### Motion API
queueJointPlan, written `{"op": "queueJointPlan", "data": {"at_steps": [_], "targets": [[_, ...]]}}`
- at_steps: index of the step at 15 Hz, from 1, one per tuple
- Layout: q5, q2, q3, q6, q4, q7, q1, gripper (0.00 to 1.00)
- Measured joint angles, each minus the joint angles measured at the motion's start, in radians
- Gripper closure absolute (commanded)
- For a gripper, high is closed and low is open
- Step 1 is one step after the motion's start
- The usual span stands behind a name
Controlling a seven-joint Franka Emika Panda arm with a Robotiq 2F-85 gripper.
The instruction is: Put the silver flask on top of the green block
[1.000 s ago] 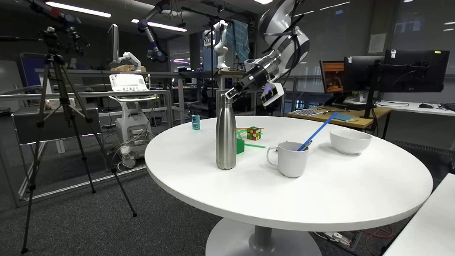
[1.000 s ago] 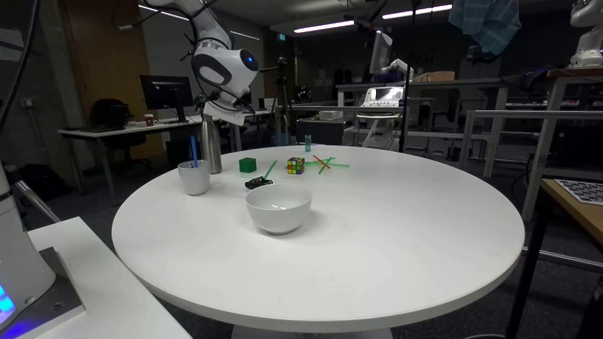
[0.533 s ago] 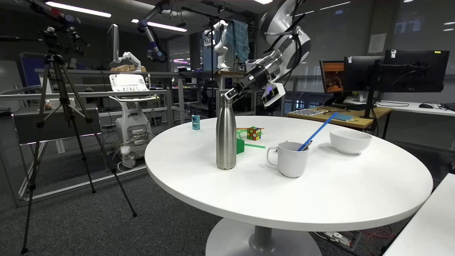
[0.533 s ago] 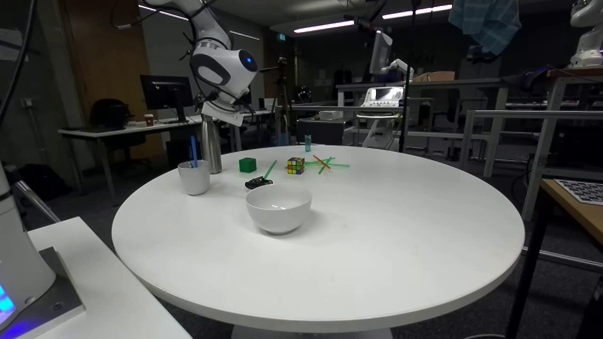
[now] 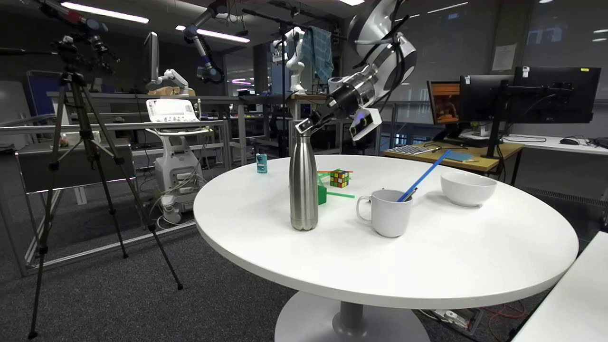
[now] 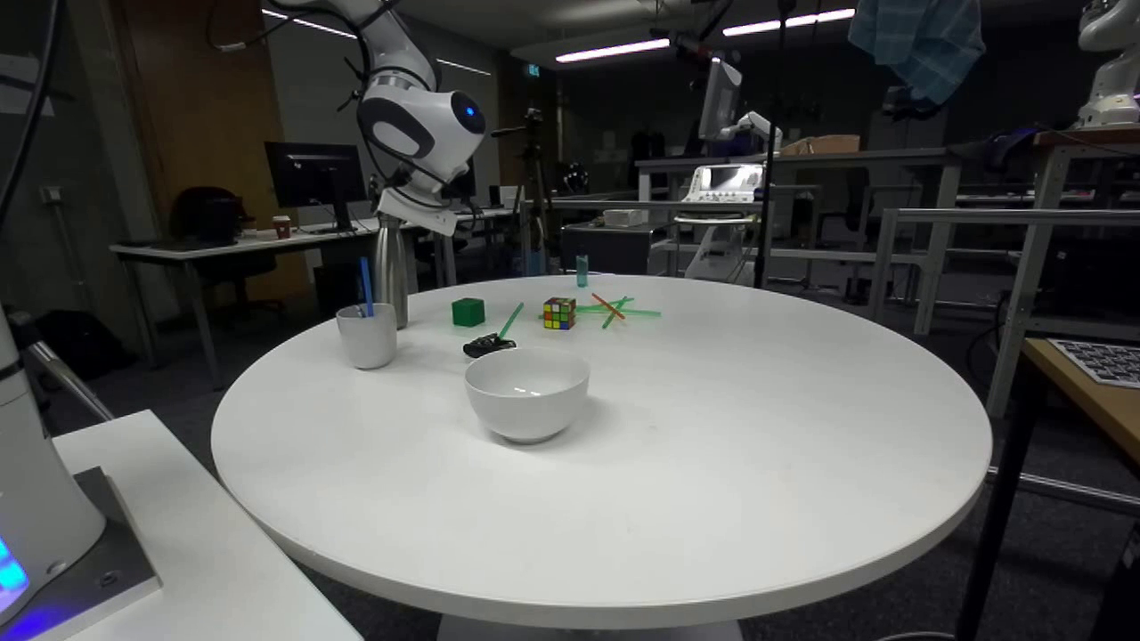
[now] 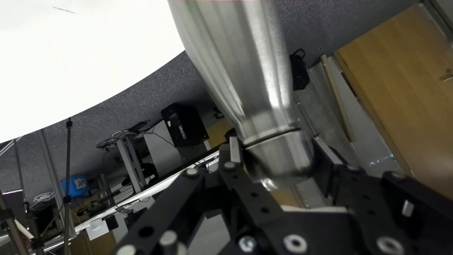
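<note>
The silver flask (image 5: 304, 185) stands near the table edge, roughly upright; whether its base rests flat cannot be told. My gripper (image 7: 281, 152) has its jaws closed around the flask's cap, with one finger (image 7: 235, 150) on each side of the metal. In an exterior view the gripper (image 5: 305, 127) comes down at a slant onto the flask's top. Behind the flask, partly hidden by it, sits the green block (image 5: 322, 194). It shows fully in an exterior view, where the green block (image 6: 468, 312) lies to the right of the silver flask (image 6: 390, 276).
A white mug (image 5: 390, 216) with a blue stick stands close to the flask. Farther off are a white bowl (image 6: 527, 392), a puzzle cube (image 6: 559, 313), a black object (image 6: 489, 345) and several green and orange sticks (image 6: 614, 308). A teal box (image 5: 261, 163) stands near the far edge.
The gripper's jaws have closed on the flask's cap. The flask's base has shifted slightly, toward the viewer in an exterior view, and its tilt has changed a little. The block is unmoved.
</note>
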Motion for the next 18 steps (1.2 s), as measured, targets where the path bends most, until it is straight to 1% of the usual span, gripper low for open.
{"op": "queueJointPlan", "data": {"at_steps": [11, 18], "targets": [[0.0, -0.001, -0.001, -0.001, 0.001, -0.007, 0.0, 0.73], [-0.003, -0.039, -0.016, 0.003, 0.001, -0.014, 0.0, 0.73]]}}
